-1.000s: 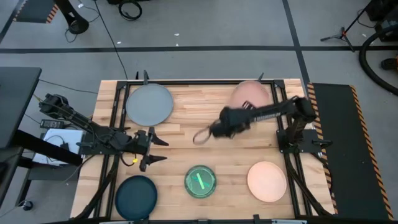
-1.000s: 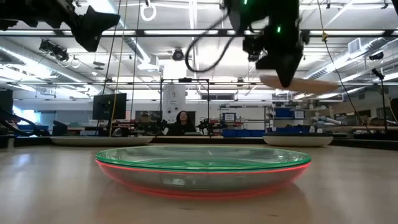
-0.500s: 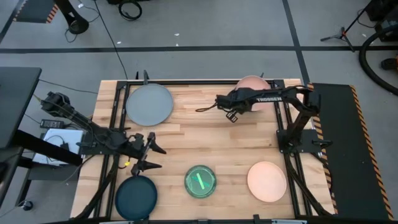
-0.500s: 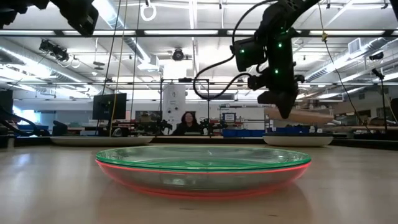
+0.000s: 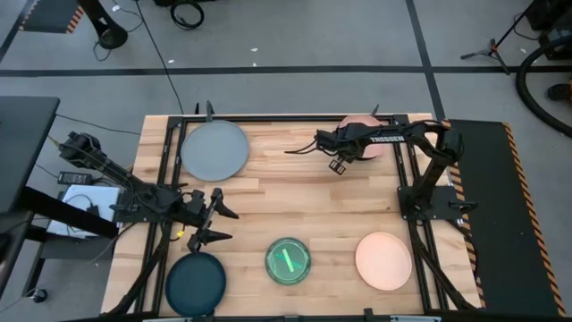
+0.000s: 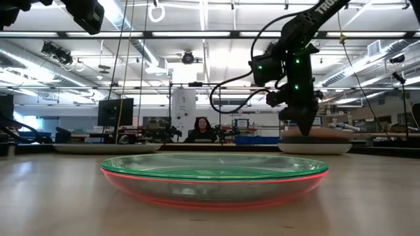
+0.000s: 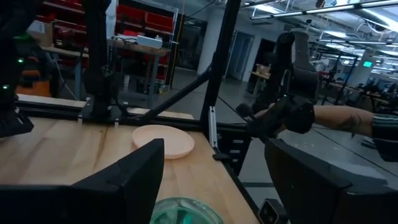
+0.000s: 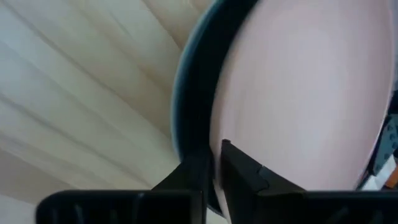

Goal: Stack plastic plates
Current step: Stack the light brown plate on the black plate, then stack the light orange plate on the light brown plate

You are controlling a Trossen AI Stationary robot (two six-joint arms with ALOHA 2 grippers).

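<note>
Swung to the desk's [image 5: 295, 188] far right corner, right pincer [image 5: 340, 163] lowering pink plate [image 5: 367, 145] onto dark plate [image 8: 196, 81]; fingers nearly closed on rim, apparently releasing. Left pincer [image 5: 217, 224] wide open, empty, above teal plate [image 5: 195, 282].

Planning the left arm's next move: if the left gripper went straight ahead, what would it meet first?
Probably no plate: it would pass over the green plate, low between the open left gripper's fingers; the peach plate lies beyond. Depth is uncertain.

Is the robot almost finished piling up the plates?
Not yet. One pink plate lies on a dark plate at the table's far right corner, with the right gripper at its rim. The grey plate, dark teal plate, green-and-red pair and peach plate sit apart. The left gripper waits open.
</note>
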